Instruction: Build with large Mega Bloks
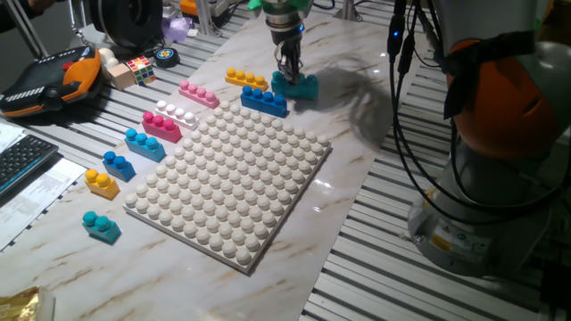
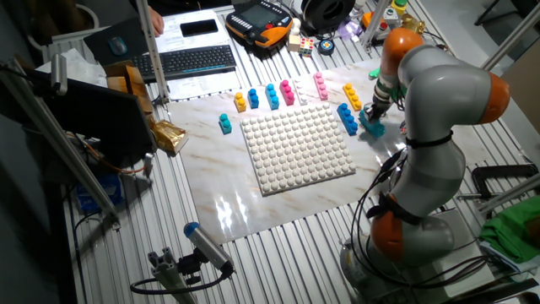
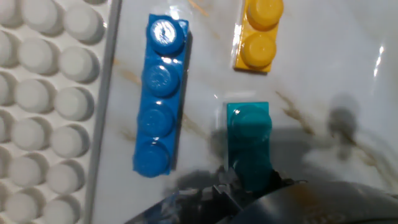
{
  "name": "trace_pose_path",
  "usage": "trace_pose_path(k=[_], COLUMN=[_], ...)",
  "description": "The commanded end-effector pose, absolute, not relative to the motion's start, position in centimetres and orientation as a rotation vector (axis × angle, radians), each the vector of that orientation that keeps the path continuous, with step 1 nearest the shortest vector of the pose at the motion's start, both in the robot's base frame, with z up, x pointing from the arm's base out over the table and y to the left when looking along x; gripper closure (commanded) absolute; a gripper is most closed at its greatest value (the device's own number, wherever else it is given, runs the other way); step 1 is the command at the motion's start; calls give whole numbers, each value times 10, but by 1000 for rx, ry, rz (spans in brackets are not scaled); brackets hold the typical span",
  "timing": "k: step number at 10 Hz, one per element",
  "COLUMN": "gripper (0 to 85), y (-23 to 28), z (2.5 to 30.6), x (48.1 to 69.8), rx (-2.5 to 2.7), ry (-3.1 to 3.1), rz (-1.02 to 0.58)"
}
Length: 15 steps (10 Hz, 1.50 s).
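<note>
My gripper point(image 1: 289, 71) holds a teal brick point(image 1: 302, 87) above the marble top, just right of the far corner of the white baseplate point(image 1: 232, 178). In the hand view the teal brick point(image 3: 247, 134) runs in between my fingers at the bottom edge, and the jaws look closed on it. A blue four-stud brick point(image 3: 158, 93) lies beside it along the baseplate edge point(image 3: 37, 93). A yellow brick point(image 3: 260, 34) lies just beyond. The teal brick is lifted off the table. The other fixed view shows my gripper point(image 2: 371, 114) at the same teal brick point(image 2: 374, 128).
More bricks line the baseplate's left side: pink point(image 1: 198, 94), white point(image 1: 177, 114), magenta point(image 1: 161, 126), light blue point(image 1: 144, 144), small blue point(image 1: 118, 165), small yellow point(image 1: 102, 182), small teal point(image 1: 101, 226). A puzzle cube point(image 1: 141, 69) and a pendant point(image 1: 53, 80) lie at the far left.
</note>
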<state>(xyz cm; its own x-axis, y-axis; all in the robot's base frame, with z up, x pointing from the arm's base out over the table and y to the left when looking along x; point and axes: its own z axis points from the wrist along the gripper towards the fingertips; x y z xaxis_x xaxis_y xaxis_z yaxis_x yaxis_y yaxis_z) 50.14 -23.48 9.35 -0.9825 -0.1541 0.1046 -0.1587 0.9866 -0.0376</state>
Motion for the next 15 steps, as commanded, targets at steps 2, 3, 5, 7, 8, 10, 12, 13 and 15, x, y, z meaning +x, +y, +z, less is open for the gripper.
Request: trace_pose_path(k=[2,3,5,7,8,10,12,13,15], gripper=[843,843,843,843,843,843,843,843,843], y=[-219,-209,-181,-159,-146,-126,-117,-116,-119], z=[119,129,145,152,154,150,140,138,138], x=[506,509,514,515,516,516,520,521,523], rx=[164,128,47,-24,-77,-141,-164,-169,-150], ry=[-3017,-3017,-3029,-3050,-3065,-3091,-3096,-3104,-3096], rz=[48,37,44,32,17,60,44,53,41])
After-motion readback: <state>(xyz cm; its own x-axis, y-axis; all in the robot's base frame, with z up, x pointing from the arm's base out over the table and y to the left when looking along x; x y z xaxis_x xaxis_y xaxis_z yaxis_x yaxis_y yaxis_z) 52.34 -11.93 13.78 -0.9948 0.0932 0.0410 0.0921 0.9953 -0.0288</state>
